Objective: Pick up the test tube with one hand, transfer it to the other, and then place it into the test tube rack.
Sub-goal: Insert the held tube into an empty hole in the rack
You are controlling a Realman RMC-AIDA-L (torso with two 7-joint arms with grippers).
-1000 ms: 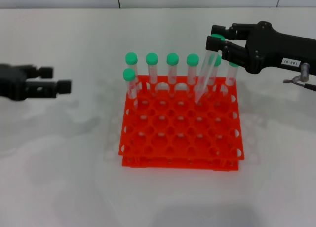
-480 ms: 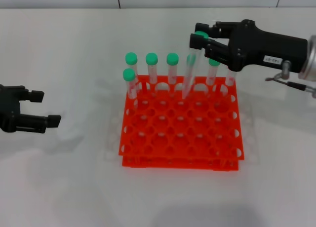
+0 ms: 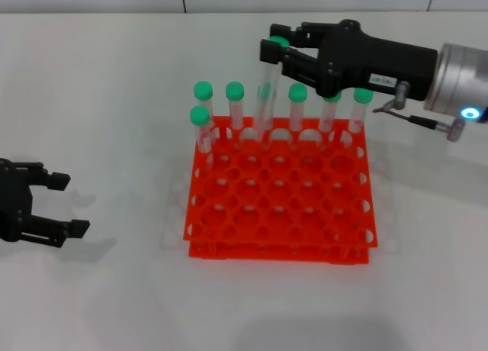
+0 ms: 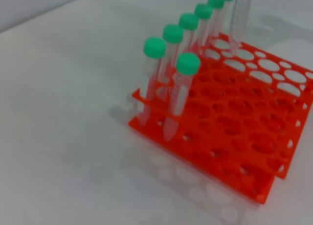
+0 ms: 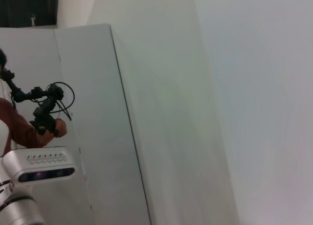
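Right gripper (image 3: 280, 53) pinches the test tube (image 3: 267, 99) by its cap, tilted above the rack (image 3: 278, 214) back rows. Handover looks done; only insertion remains. Left gripper (image 3: 57, 206) waits spread, well apart.

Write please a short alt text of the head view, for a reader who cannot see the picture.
The right gripper holds a green-capped test tube tilted over the back rows of an orange-red test tube rack on a white table. Seven more green-capped tubes stand in the rack's back part. The left gripper is open, low beside the rack.
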